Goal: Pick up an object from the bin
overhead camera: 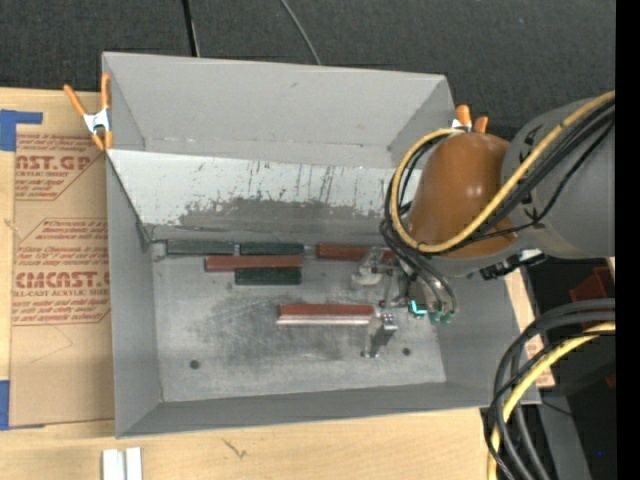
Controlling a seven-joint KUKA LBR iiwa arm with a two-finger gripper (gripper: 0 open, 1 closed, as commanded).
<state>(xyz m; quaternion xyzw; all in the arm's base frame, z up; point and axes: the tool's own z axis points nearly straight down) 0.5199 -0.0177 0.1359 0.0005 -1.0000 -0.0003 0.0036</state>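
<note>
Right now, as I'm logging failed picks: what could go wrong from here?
1. The pincer is at the right end of the reddish-brown bar lying mid-bin, not its middle; gripped there, the long bar might tilt or slip out.
2. The bar lies flat on the bin floor, so the pincer could scrape the metal or push it aside.

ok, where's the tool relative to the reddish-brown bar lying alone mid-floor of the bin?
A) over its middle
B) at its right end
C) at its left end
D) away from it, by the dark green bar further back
B: the tool sits at the right end of the reddish-brown bar, on the arm's side. The bar's left end and middle lie uncovered.
</note>
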